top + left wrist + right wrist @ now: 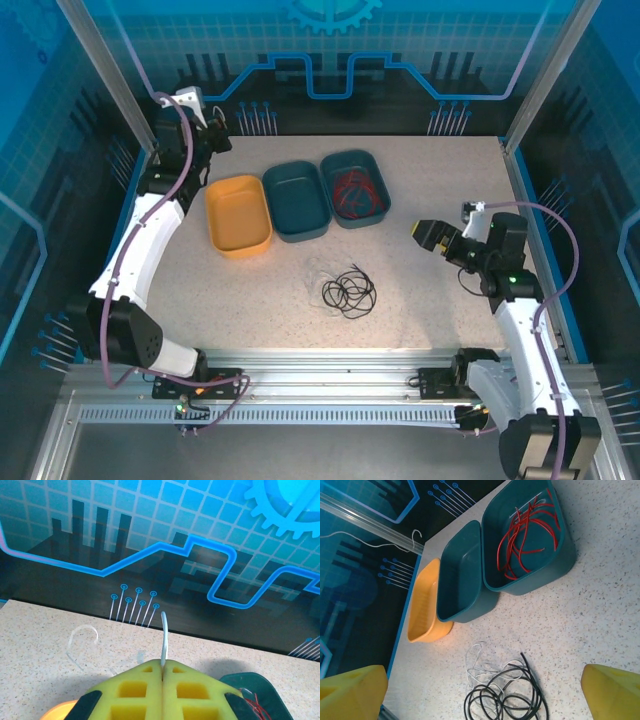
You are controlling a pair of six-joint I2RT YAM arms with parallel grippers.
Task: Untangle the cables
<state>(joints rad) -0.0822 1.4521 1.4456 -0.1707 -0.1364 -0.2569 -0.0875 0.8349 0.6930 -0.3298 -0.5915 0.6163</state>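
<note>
Your left tool (163, 666) is clenched, its yellow foam pads pinching a thin white cable (163, 632) near the back wall. Your right tool (428, 236) gapes, released, over the speckled desk (430, 310). The glossy black cable (348, 293) coils mid-desk, pale loops (476, 664) touching it. The red cable (357, 192) lies tangled in a rounded teal tray (352, 153), beside a second teal tray (296, 195) and an orange tray (238, 215).

Your top camera sits high behind the arm bases and looks down and forward over the whole table (420, 310). Your left wrist camera rides high at the far left corner, close behind the left gripper (163, 667), which pinches a white cable (163, 635), and it faces the blue back wall (150, 525). Your right wrist camera looks down across the table from the right. It shares the orange bin (425, 605), the teal bins (457, 575) and the black cable (502, 697) with the top view.
</note>
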